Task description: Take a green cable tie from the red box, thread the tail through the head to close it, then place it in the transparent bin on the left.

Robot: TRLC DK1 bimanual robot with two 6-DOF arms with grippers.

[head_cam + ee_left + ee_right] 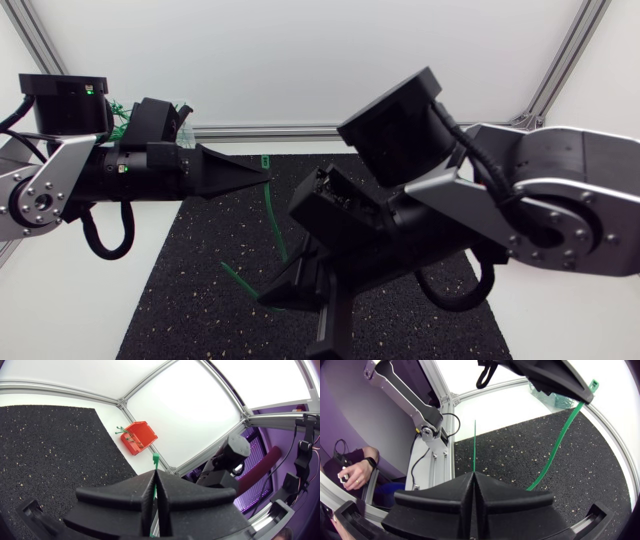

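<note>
Closest to us, our right gripper (474,476) has its two wedge fingers pressed together on the thin tail of the green cable tie (560,442), whose tip pokes up just past the fingertips. From there the strap curves up over the black mat (520,455) to our left gripper (587,395), which pinches it tight just below the head, so the tie hangs in the air between both arms. Beyond the left fingertips the red box (140,437) sits just off the mat's edge on the white table (107,412), more green ties lying in it.
</note>
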